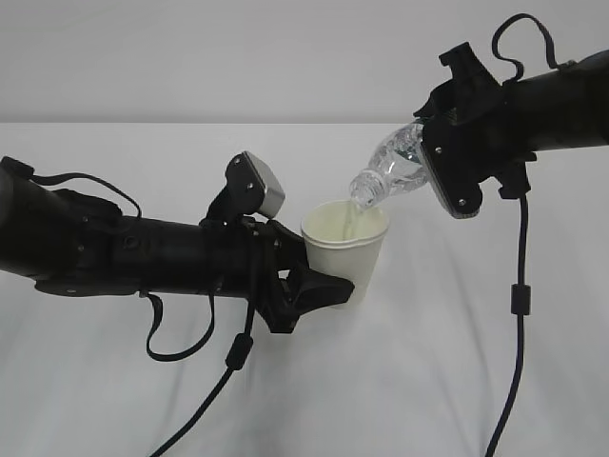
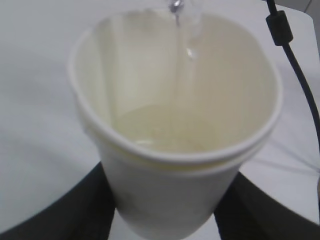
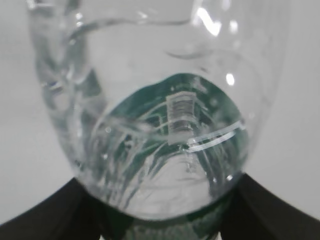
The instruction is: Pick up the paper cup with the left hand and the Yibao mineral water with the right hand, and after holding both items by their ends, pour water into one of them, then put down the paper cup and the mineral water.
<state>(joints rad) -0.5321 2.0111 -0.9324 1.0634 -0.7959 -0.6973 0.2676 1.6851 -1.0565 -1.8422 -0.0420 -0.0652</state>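
The white paper cup stands upright in my left gripper, which is shut on its lower body. In the left wrist view the cup fills the frame, with water lying in its cream inside and a thin stream falling in from the top edge. My right gripper is shut on the clear Yibao mineral water bottle, tilted with its open mouth down over the cup's rim. In the right wrist view the bottle fills the frame between the dark fingers, its green label showing through the water.
A white cloth covers the table. A black cable hangs from the right arm down to the table's front, and also shows in the left wrist view. Another cable loops under the left arm.
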